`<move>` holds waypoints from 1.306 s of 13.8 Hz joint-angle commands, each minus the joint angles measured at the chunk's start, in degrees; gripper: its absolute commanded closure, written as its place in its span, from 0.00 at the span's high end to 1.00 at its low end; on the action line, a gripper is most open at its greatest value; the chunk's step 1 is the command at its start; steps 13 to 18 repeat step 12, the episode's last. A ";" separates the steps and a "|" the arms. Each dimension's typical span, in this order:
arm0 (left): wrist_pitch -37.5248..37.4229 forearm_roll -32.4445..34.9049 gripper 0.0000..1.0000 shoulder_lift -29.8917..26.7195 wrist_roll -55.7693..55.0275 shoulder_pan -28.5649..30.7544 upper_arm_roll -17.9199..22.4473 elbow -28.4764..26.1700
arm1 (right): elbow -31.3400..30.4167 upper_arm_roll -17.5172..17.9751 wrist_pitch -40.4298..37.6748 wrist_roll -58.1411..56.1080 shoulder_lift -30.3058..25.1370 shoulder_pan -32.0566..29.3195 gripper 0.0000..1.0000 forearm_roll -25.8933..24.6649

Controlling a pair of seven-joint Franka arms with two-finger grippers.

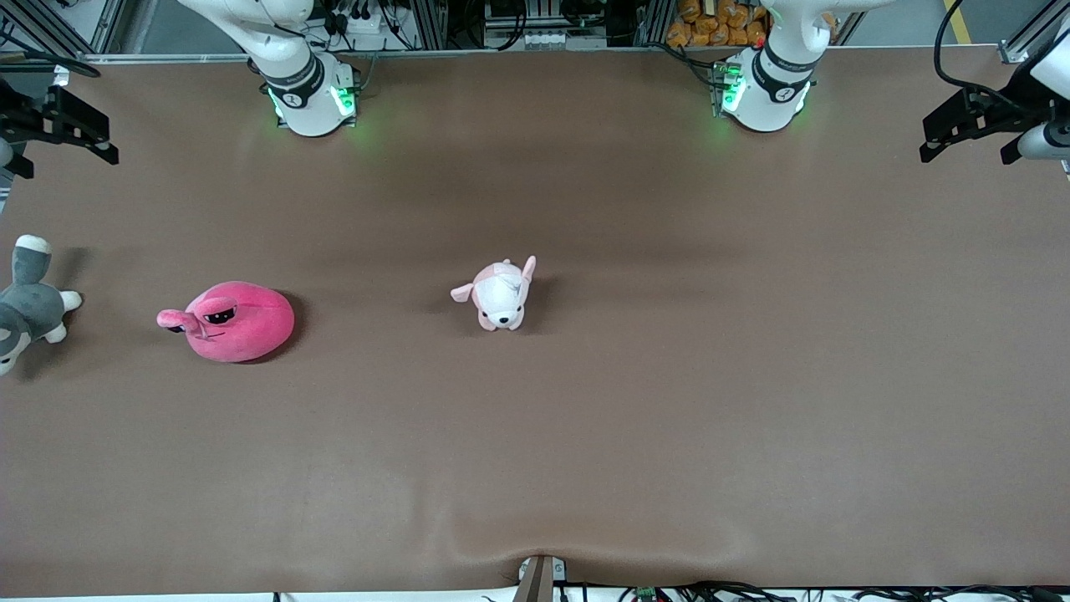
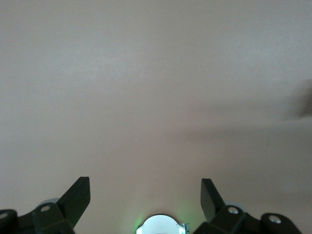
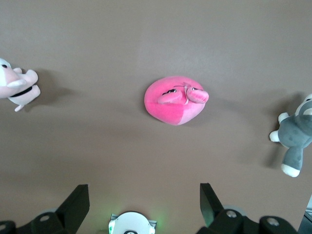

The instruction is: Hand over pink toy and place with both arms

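Right gripper [image 3: 144, 204]: fingers spread wide, holding nothing, hanging high over bare brown table [image 1: 669, 376] with the pink toy [image 3: 175, 100] in its wrist view, untouched. Left gripper [image 2: 145, 200]: fingers likewise spread and empty, over unoccupied tabletop only.

Pink toy [image 1: 232, 321]: resting on the table toward the right arm's end, about midway between the edge at the robots' bases and the edge nearest the front camera, with open surface all round it. Grey-and-white plush [image 1: 29, 303]: at the table's edge at the right arm's end, near the pink toy but apart from it. Puppy plush [image 1: 500, 294]: near the table's middle, well apart from the pink toy. The whole half toward the left arm's end is open.

Both arms: the bases show, standing along the top edge of the front view, and the grippers at its upper corners.
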 commanded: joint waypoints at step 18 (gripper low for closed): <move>-2.28 1.20 1.00 1.88 -3.07 0.15 -0.38 3.97 | 1.50 0.18 -0.03 -0.42 -0.23 -0.09 1.00 1.02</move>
